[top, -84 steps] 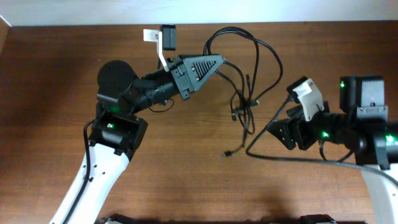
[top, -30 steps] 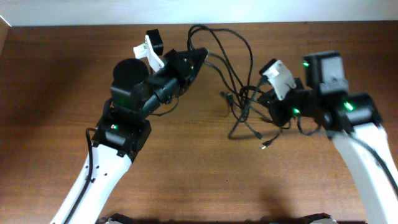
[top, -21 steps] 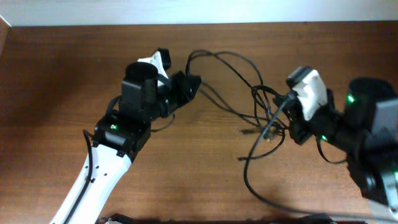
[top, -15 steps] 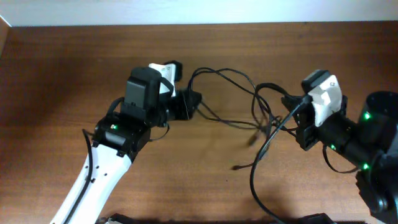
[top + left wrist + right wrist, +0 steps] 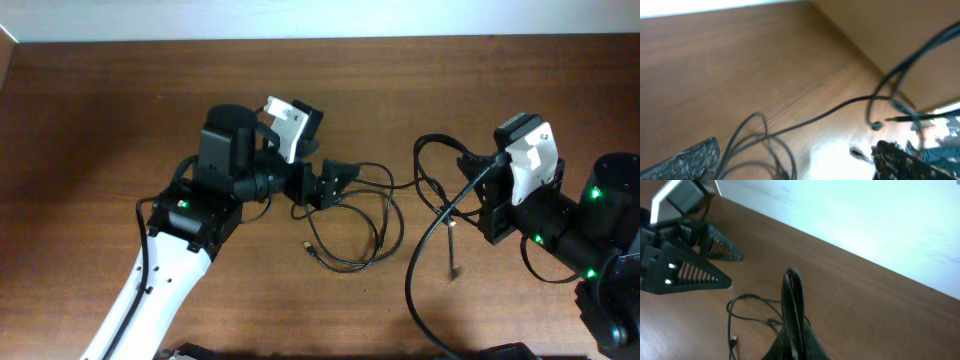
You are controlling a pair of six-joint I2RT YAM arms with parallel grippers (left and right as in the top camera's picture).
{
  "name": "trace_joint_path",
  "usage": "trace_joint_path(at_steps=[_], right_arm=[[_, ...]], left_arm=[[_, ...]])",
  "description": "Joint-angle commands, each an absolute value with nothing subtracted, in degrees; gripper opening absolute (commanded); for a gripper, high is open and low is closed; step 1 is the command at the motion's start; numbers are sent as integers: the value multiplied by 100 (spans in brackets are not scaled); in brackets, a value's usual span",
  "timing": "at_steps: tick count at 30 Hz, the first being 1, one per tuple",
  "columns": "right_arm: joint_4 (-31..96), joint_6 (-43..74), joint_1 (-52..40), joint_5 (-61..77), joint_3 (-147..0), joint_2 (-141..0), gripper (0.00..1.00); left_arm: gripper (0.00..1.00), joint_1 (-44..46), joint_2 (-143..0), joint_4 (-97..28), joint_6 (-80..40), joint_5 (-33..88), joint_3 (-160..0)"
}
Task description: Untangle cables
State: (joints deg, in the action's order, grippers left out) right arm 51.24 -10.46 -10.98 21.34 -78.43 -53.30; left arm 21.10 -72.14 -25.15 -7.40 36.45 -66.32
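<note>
left gripper (image 5: pixel 322 185): jaws spread wide, nothing pinched. The left wrist view is blurry, but its fingers (image 5: pixel 692 159) sit at the two bottom corners and thin strands run loose across the gap, none clamped.

right gripper (image 5: pixel 470 195): jaws pressed together on the held cable (image 5: pixel 428 235). In the right wrist view a black loop (image 5: pixel 792 272) pokes out past the closed tips.

(clock directions are off the overhead view, 12 = far edge of the desk (image 5: pixel 100 120))

Where the cables are, working outward:
- The loose cable (image 5: pixel 375 235) lies flat on the desk. It starts just beside the left gripper at its 3 o'clock and curls round to 5 o'clock. Its plug (image 5: pixel 311 249) sits at about 6 o'clock.
- The held cable humps up at the right gripper's 10 o'clock; the right arm's own camera cable drops past 7 o'clock toward the near edge.
- A plug end (image 5: pixel 452 250) sits at 6–7 o'clock of the right gripper. It looks to hang clear of the desk, but I can't be sure.

My read on why:
- The right gripper keeps one strand raised and off to the 3 o'clock side so it separates from the pile.
- The left gripper has just opened to reach for the cable again, and the slack lies flat.

A thin strand bridges the flat coil and the hump. I can't tell whether the two cables cross there.
</note>
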Motion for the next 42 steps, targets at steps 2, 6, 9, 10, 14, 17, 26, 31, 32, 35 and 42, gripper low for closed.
trace_joint_path(at_steps=[2, 6, 9, 10, 14, 17, 26, 31, 32, 35, 42], right_arm=[[5092, -1000, -1120, 2766, -7898, -5275, 4], [5092, -1004, -1120, 3210, -7898, -5275, 4], [5092, -1022, -1125, 3435, -7898, -5275, 4], [5092, -1022, -1125, 3479, -7898, -5275, 4], [5074, -1022, -1125, 3673, -7898, -5275, 4], [5074, -1022, -1125, 3669, -7898, -5275, 4], [5074, -1020, -1122, 3533, -7898, -5275, 4], [5074, -1020, -1122, 3533, -7898, -5280, 4], [5072, -1020, -1122, 3535, -7898, -5282, 4], [5072, -1020, -1125, 3538, -7898, -5282, 4], [5072, -1020, -1122, 3535, -7898, -5282, 4]], left_arm=[[99, 2265, -7111, -1992, -141, 4394, -6670], [99, 2512, -7113, -1667, -143, 4392, -6670], [99, 2709, -7113, -1540, -143, 4351, -6670], [99, 2740, -7113, -1518, -145, 4329, -6670], [99, 2871, -7120, -1452, -148, 4128, -6670], [99, 2910, -7129, -1450, -148, 4049, -6670], [91, 2910, -7129, -1435, -148, 4047, -6670], [6, 2910, -7129, -1415, -169, 3750, -6670], [0, 2910, -7129, -1396, -169, 3752, -6670], [0, 2910, -7129, -1372, -169, 3752, -6670], [46, 2971, -7129, -1315, -325, 3817, -6670]])
